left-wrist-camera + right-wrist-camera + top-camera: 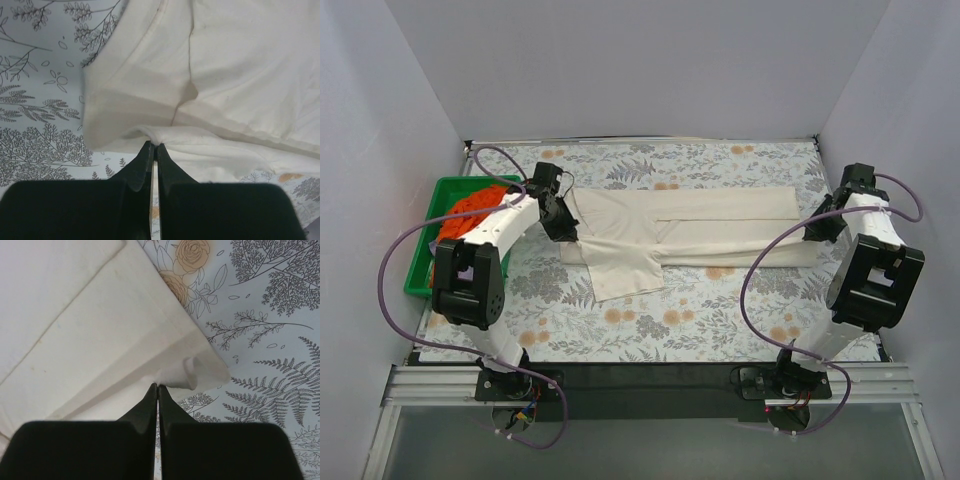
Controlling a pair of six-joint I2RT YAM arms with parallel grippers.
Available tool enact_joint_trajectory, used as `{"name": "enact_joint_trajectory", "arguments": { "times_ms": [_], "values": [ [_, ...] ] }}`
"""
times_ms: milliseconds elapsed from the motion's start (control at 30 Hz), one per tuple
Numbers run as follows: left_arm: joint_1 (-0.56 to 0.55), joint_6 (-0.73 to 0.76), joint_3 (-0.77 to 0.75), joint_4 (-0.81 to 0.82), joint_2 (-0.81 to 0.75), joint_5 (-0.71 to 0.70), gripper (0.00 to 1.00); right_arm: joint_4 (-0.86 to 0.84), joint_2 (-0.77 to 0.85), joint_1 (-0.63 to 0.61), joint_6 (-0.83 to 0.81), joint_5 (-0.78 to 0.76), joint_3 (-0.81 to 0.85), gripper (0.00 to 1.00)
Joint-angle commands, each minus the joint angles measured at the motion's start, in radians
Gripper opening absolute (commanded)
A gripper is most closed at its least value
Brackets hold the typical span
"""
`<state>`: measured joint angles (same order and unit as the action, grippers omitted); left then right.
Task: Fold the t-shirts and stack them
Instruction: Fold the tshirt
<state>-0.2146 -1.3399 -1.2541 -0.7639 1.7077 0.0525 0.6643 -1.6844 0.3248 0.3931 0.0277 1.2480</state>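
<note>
The cream t-shirt [690,230] lies flat on the flower-printed tabletop [670,325], folded into a long band that runs left to right across the middle. 1 loose flap sticks out toward the near side, close to its left end. The left tool [152,146] is at that left end with its 2 black fingers pressed together, and a small bunch of cream cloth is pinched at their tips. The right tool [156,386] is at the right end, also closed, nipping a puckered fold at the band's corner. The orange t-shirt [470,208] lies crumpled in the green tray [420,262] at the left edge of the tabletop, partly hidden behind the left arm.
</note>
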Motion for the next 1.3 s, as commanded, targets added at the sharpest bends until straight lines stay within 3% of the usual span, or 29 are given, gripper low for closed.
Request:
{"name": "enact_joint_trajectory", "arguments": {
  "times_ms": [0, 600, 1267],
  "values": [
    [0.014, 0.027, -0.074, 0.012, 0.030, -0.019, 0.00, -0.003, -0.023, 0.000, -0.011, -0.060, 0.067, 0.01],
    [0.024, 0.042, -0.140, 0.061, 0.161, -0.039, 0.00, -0.071, -0.161, -0.001, -0.010, -0.003, 0.126, 0.01],
    [0.034, 0.019, -0.056, 0.138, 0.144, -0.086, 0.00, -0.127, -0.216, -0.010, -0.014, 0.028, 0.156, 0.01]
  ]
}}
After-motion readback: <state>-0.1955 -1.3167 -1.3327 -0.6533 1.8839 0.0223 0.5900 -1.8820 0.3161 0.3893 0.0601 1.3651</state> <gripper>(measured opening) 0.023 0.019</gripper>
